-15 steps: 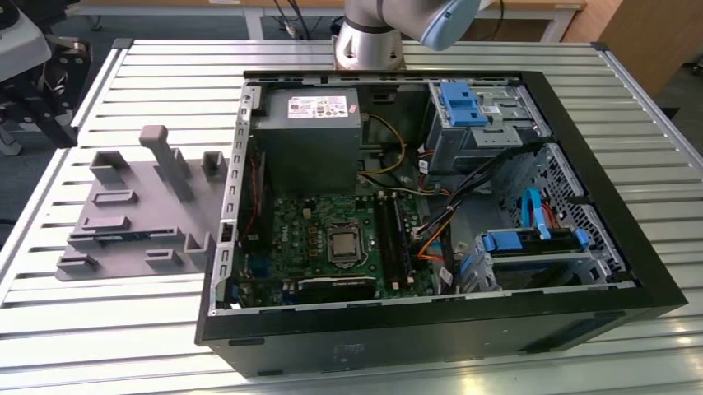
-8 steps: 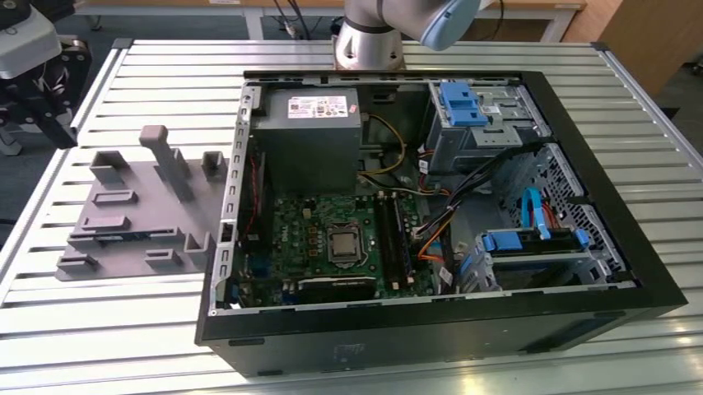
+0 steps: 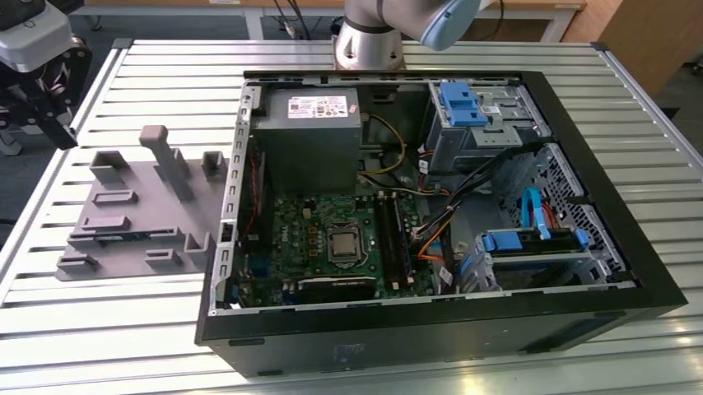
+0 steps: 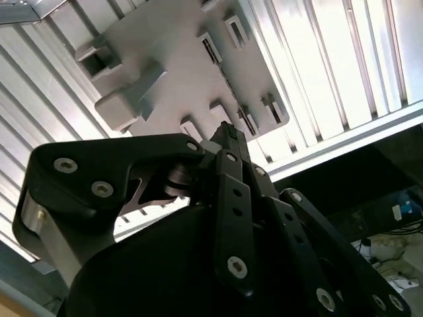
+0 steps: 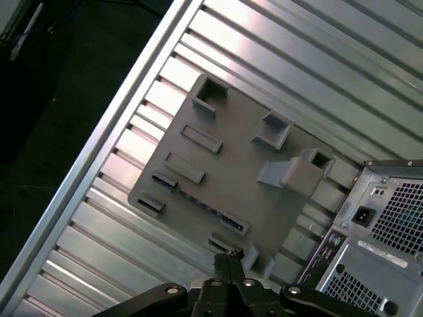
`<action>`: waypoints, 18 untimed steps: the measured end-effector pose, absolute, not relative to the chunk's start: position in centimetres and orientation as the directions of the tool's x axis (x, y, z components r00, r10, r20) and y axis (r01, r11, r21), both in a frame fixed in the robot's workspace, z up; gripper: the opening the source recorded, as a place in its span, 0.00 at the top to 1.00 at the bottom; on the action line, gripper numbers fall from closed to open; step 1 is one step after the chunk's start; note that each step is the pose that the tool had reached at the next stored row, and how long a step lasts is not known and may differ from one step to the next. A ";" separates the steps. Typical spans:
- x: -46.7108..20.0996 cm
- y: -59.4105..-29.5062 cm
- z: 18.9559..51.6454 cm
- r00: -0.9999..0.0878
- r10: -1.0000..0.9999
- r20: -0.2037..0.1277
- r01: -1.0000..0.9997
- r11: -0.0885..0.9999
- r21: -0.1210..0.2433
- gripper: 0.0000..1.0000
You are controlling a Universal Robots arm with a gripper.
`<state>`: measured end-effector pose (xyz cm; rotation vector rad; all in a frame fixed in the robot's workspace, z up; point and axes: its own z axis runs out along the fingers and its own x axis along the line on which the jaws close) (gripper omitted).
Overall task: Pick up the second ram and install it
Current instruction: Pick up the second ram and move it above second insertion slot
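1. Silver slats make up the table (image 3: 121, 329) below me, and I hang above its edge at the exterior view's left.
2. My gripper (image 3: 46, 123) (image 4: 227, 134) (image 5: 229, 255) has its two black fingers pressed together at the tips, as both wrist views show.
3. I see nothing between the fingers, and they touch nothing.
4. Nearest to me is a flat gray holder (image 3: 143, 206) (image 4: 178, 59) (image 5: 231, 172) that lies on the table. It has little pockets and posts on it.
5. A thin dark strip stands on its edge in the long slot across the holder. It looks like the second ram (image 3: 114, 237) (image 4: 228, 82) (image 5: 201, 206), with a bit of blue-green on it in the exterior view. I am above it and apart from it.
6. Just beside the holder, toward the exterior view's right, lies a big black computer case (image 3: 439, 337) with its side open.
7. Inside the case I see a green motherboard (image 3: 313, 239) with long black memory slots (image 3: 393, 234) on it.
8. A gray power box (image 3: 308, 132) (image 5: 390, 224) sits in the far corner of the case, and bright blue latches (image 3: 459, 103) sit on the drive bays.
9. The round base of my arm (image 3: 368, 41) stands on the table behind the case.
10. Past the table edge the floor (image 5: 39, 86) is dark, and brown wood (image 3: 648, 41) shows at the back of the room.
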<state>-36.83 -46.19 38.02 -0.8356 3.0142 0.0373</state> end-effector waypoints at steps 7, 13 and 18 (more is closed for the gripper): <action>-36.8 -46.2 38.0 -0.794 -0.607 -0.018 -0.608 0.794 0.018 0.89; -36.8 -46.2 37.9 -0.730 -0.683 -0.017 -0.684 0.730 0.017 0.89; -36.8 -46.2 37.9 -0.653 -0.757 -0.016 -0.757 0.653 0.016 0.89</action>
